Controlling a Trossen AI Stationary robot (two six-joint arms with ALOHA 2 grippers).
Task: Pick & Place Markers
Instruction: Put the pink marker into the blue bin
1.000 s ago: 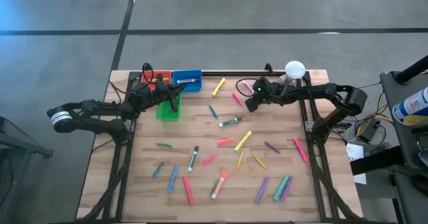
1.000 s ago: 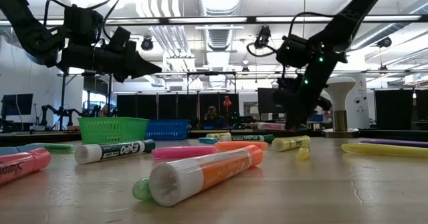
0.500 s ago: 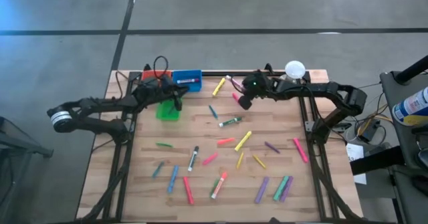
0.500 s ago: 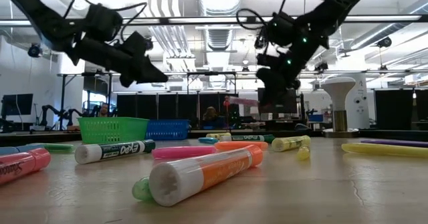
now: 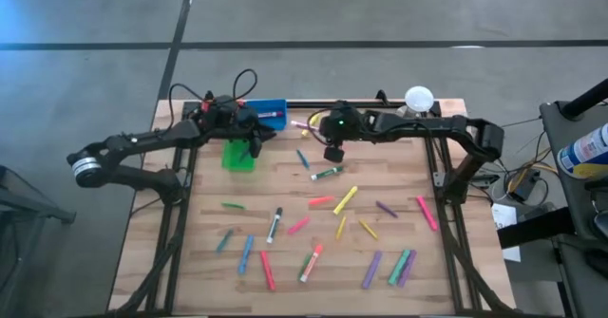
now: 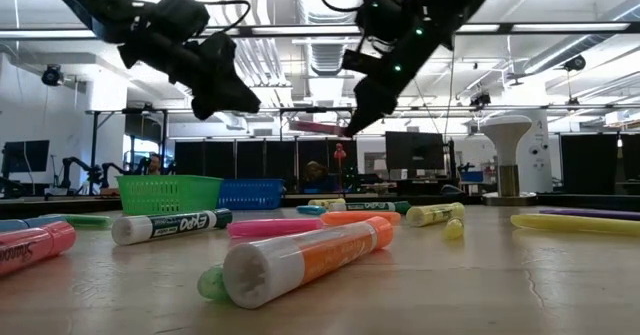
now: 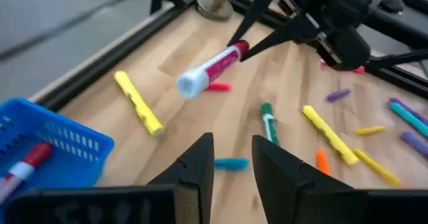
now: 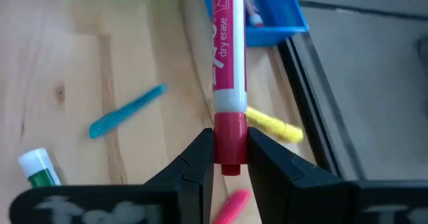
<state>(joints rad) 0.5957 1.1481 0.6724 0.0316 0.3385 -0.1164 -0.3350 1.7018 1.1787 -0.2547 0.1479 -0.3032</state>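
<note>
My right gripper (image 5: 320, 128) is in the air near the table's far edge, shut on a white-barrelled marker with a red cap (image 8: 227, 57). That marker also shows in the left wrist view (image 7: 210, 69). My left gripper (image 7: 233, 162) is open with nothing between its fingers. It is above the green bin (image 5: 238, 156), beside the blue bin (image 5: 267, 112). Several other markers lie flat on the wooden table, among them a green-and-white one (image 5: 327, 173) and a yellow one (image 5: 345, 199). My right gripper pinches the marker's red cap end (image 8: 231, 138) between its two fingers. The fingers slant down from the table's right side. The white barrel (image 7: 200, 75) sticks out past the fingertips toward the blue bin, in line with the fingers. The marker is lifted clear of the table.
The blue bin (image 7: 47, 144) holds a red-and-white marker (image 7: 25, 165). A red bin (image 5: 210, 108) stands to its left. A yellow marker (image 8: 271, 125) and a teal one (image 8: 127, 110) lie under the held marker. A black rail (image 5: 313, 103) runs along the far edge.
My right gripper has risen from the table with the marker, gone along the far edge toward the table's left and rolled. The marker is now lifted clear and points at the blue bin. My left gripper has stayed above the green bin and tipped up toward level.
</note>
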